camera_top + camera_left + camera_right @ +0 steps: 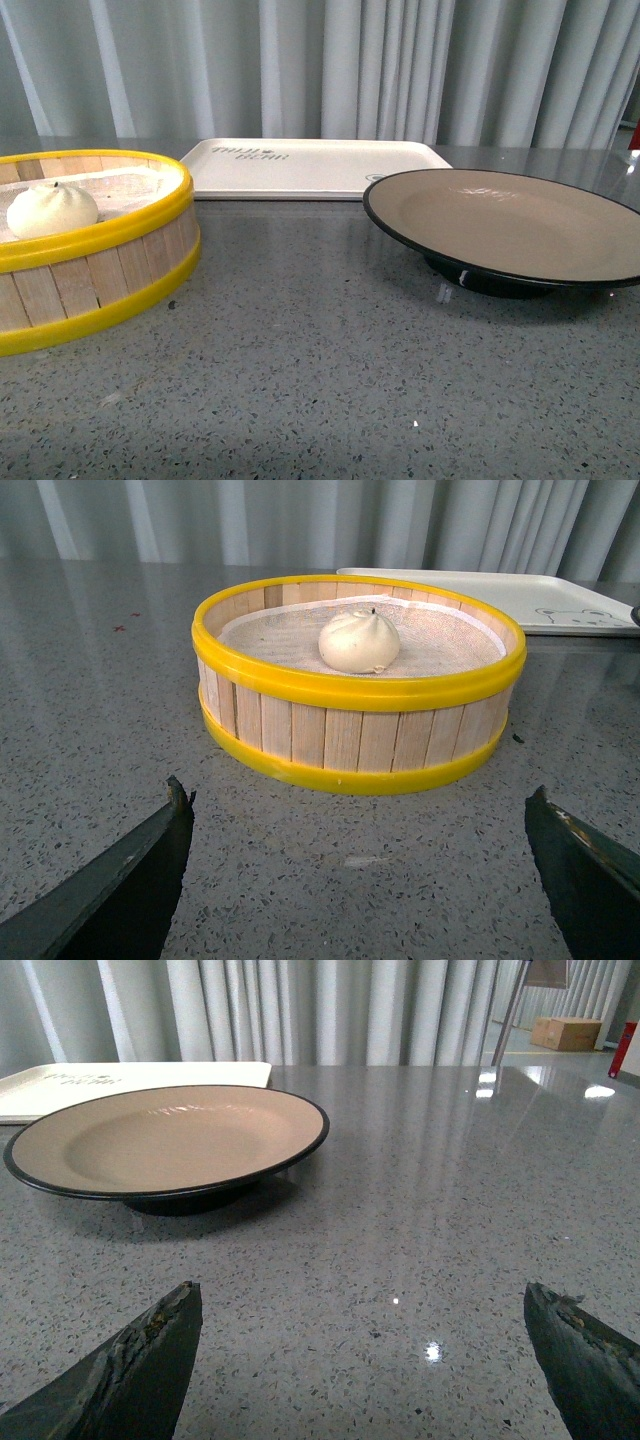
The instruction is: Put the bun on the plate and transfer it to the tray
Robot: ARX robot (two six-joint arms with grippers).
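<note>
The speckled grey tabletop (320,380) was polished and glossy like stone, the steamer basket (340,735) had bare pale wood slats, shiny yellow plastic-looking rims and a white woven cloth liner (270,635), the bun (359,640) looked smooth and matt, and the plate (170,1140) was softly glazed.

Counter (300,380) (stone, seemingly) — steamer (95,270), tray (300,172), plate (520,215).

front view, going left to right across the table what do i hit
steamer basket with the bun inside it → tray set further back → plate
</note>
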